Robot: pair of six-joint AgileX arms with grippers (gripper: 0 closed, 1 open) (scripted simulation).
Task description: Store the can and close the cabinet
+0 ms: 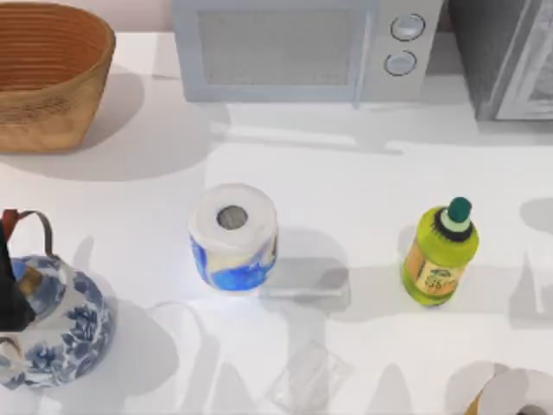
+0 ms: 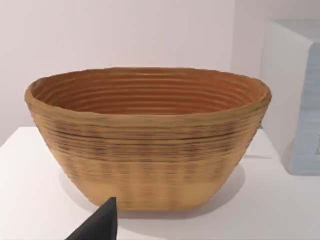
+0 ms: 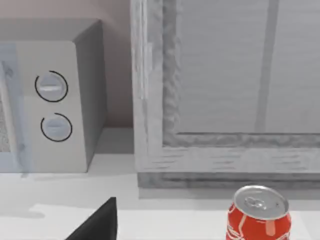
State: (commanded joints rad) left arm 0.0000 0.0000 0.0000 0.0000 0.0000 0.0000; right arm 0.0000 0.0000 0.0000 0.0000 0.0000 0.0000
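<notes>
Red can (image 3: 258, 216) stands upright just before the cabinet (image 3: 225, 100), in the right wrist view, so the right gripper (image 3: 97, 222) is probably the nearer one. Whether either gripper's fingers are open, I cannot tell.

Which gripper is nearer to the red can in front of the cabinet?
Right. The right gripper is close to the can, which stands just before the cabinet. The left gripper faces the basket at the table's left side, far from the can.
</notes>
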